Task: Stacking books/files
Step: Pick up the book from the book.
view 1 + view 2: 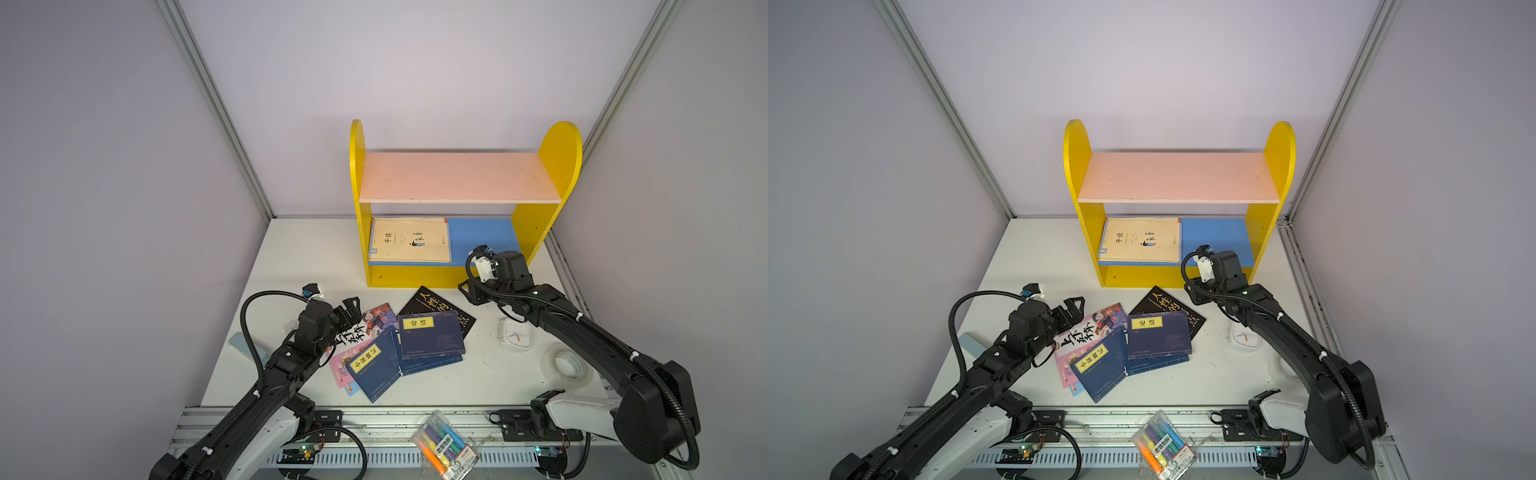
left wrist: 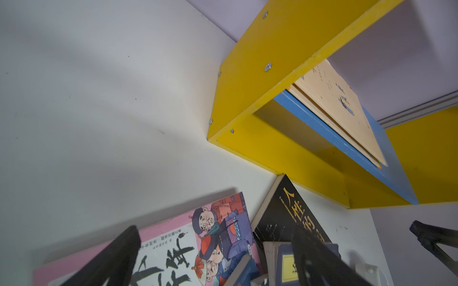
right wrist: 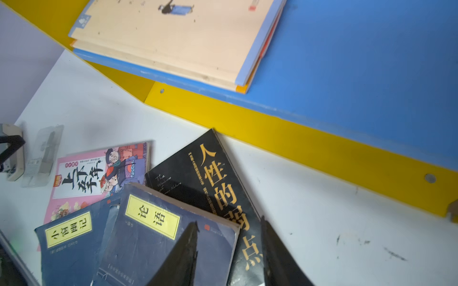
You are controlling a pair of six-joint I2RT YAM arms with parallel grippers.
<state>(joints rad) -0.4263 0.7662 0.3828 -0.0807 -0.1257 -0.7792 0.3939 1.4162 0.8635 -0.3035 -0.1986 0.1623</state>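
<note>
**Stacking partly done: cream books shelved, rest loose on tabletop.**

A stack of cream books [image 1: 409,241] is laid flat on the blue lower shelf [image 1: 478,237] of the yellow rack [image 1: 557,166], approx. three judged by the edges seen in the right wrist view. The pink top board [image 1: 457,176] is bare. Left to be stacked, heaped on the tabletop [image 1: 316,257] in front:
- pink cartoon book [image 1: 1088,332]
- two navy books w/ yellow labels [image 1: 430,334] [image 1: 372,365], a third navy edge [image 1: 432,365] under one
- black book [image 1: 432,301], partly covered, corner against the rack front

L hand [image 1: 351,309] is held wide open and empty at the pink book's edge. R hand [image 3: 229,252] is partly open, nothing gripped, above the black book nr the rack.

In the way: overlaps in the heap and the low gap under the top board. A clock [image 1: 515,336] and tape roll [image 1: 567,363] sit beside the R arm; a marker pack [image 1: 444,446] lies on the front rail.
</note>
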